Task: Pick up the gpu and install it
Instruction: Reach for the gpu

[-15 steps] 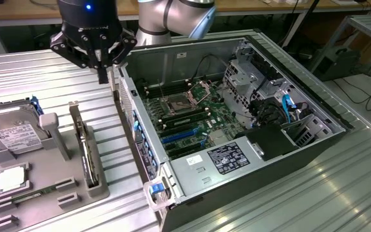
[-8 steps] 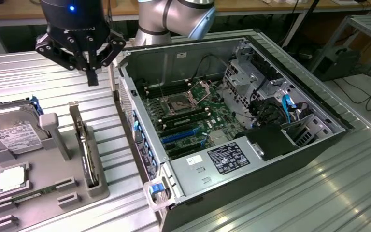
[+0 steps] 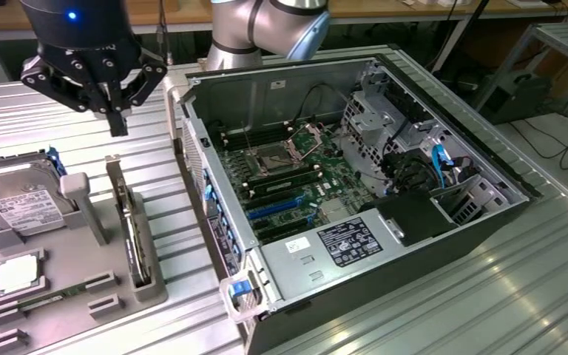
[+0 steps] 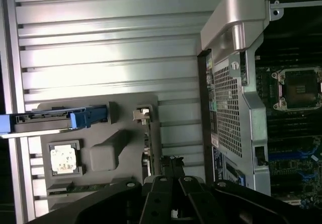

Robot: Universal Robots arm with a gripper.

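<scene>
End effector, clenched and empty, hovers above the gpu, which stands in its holder. Pickup and installation are not yet done.

Open air above the upright gpu, computer case wall close beside

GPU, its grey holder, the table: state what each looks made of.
The gpu: dark circuit board, likely fibreglass laminate, matte; a thin dark slab standing on edge.
The holder: seemingly grey plastic, matte, with rounded moulded edges.
The table: probably aluminium, with a silvery sheen and ribbed profile.
</scene>
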